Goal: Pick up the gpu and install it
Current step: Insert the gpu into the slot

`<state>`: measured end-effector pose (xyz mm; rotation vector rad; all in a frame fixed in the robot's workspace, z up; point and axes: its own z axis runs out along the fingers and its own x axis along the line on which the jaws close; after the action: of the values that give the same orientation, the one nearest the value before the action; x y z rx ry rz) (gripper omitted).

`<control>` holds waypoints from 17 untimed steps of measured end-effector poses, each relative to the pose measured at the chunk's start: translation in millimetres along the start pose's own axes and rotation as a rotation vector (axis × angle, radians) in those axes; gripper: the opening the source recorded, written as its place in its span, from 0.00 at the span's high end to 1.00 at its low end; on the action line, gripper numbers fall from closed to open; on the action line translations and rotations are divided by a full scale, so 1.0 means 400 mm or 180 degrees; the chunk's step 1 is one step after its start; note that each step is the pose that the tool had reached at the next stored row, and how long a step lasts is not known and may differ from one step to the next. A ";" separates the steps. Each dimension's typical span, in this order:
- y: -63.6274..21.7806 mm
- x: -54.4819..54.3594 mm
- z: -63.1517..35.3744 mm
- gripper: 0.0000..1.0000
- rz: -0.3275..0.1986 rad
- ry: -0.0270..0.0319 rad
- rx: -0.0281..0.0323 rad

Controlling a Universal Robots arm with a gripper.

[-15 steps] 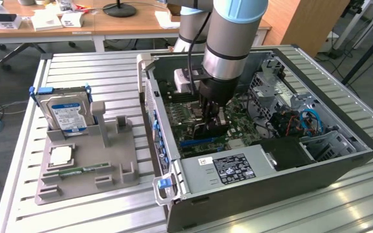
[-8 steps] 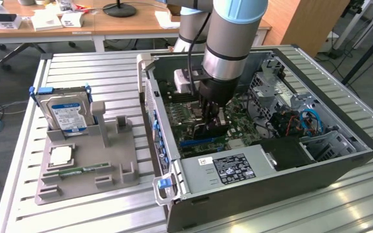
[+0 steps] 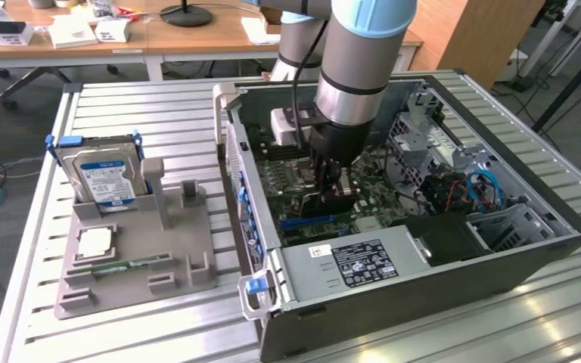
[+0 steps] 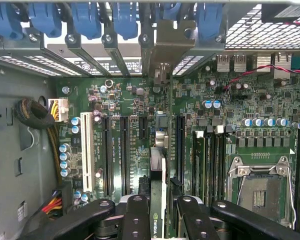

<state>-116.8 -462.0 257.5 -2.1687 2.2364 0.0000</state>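
Inside the open computer case (image 3: 452,291), the gpu (image 4: 158,172) stands on edge above the motherboard (image 4: 125,95). It lies in line with the expansion slots, its metal end bracket (image 4: 164,47) toward the rear slot frame. The claw (image 4: 159,200) is closed on the card, one finger on each face. Whether the card's lower edge touches a slot cannot be told.

Probable faults from this position:
- The connector edge may miss the slot mouth if the card sits tilted in the claw, so pressure would land on the board.
- The bracket may catch on the rear frame, leaving the card only partly seated.

Item count: one gpu, one claw, one white slot (image 4: 88,150).

On the worktop (image 3: 149,106) beside the case, a grey fixture (image 3: 169,257) carries one hard drive (image 3: 104,178), one processor chip (image 3: 94,242) and one memory stick (image 3: 121,266).
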 end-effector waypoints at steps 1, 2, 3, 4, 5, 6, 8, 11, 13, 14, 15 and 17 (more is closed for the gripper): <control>0.000 0.000 0.000 0.74 0.0000 0.0000 0.0000; 0.000 0.000 0.000 0.74 -0.0001 0.0000 0.0000; 0.000 0.000 0.000 0.74 0.0000 0.0000 0.0000; 0.000 0.000 0.000 0.74 0.0000 -0.0001 0.0000; 0.000 0.000 0.000 0.74 0.0000 -0.0001 0.0000; 0.000 -0.001 0.001 0.74 0.0000 -0.0001 0.0001; 0.000 -0.002 0.001 0.74 0.0000 -0.0001 0.0000; 0.000 -0.002 0.001 0.74 0.0000 -0.0001 0.0000; 0.000 -0.002 0.001 0.74 0.0001 0.0000 0.0000; 0.000 -0.002 0.001 0.74 0.0001 0.0000 0.0000; 0.000 -0.002 0.000 0.74 0.0001 0.0004 -0.0004; -0.001 -0.002 0.000 0.74 0.0001 0.0005 -0.0007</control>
<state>-116.4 -461.2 257.7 -2.1703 2.2388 0.0008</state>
